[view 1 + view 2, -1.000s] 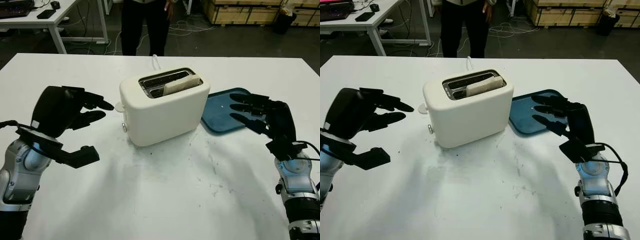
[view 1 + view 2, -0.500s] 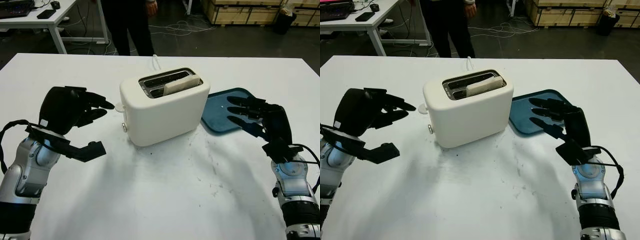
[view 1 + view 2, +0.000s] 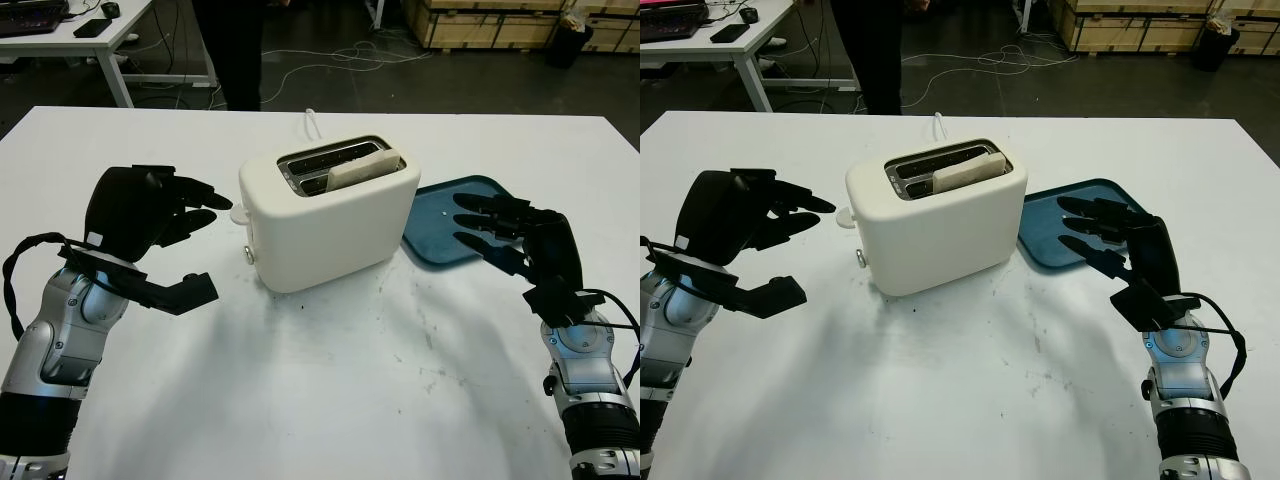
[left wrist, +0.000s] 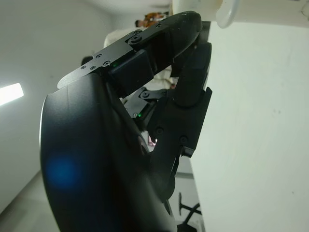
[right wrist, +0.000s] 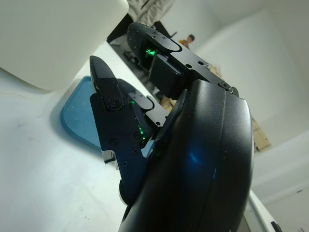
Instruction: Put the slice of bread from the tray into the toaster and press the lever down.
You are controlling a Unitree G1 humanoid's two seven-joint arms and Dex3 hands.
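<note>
A: Where is the slice of bread (image 3: 356, 171) right now?

B: It stands in the slot of the white toaster (image 3: 328, 222), its top edge poking above the slot. The toaster sits near the middle of the white bench (image 3: 330, 400), somewhat toward the far edge.

A: And the tray (image 3: 448, 222)?

B: The blue tray lies just beside the toaster, on the side toward the bench's right edge, with nothing on its visible surface.

A: What about the lever (image 3: 248, 255)?

B: A small knob shows low on the toaster's end face, the end turned toward the left hand (image 3: 150, 215). A white tab (image 4: 228, 10) sticks out higher up on that same end. I cannot tell which of them is the lever.

A: And the hands?

B: The left hand is raised above the bench on that side, open and holding nothing, its fingertips close to the white tab but apart from it. The right hand (image 3: 1118, 245) is open too, empty, held over the near edge of the tray.

A: Anyone around?

B: A person (image 3: 232, 50) in dark trousers stands beyond the bench's far edge.
</note>
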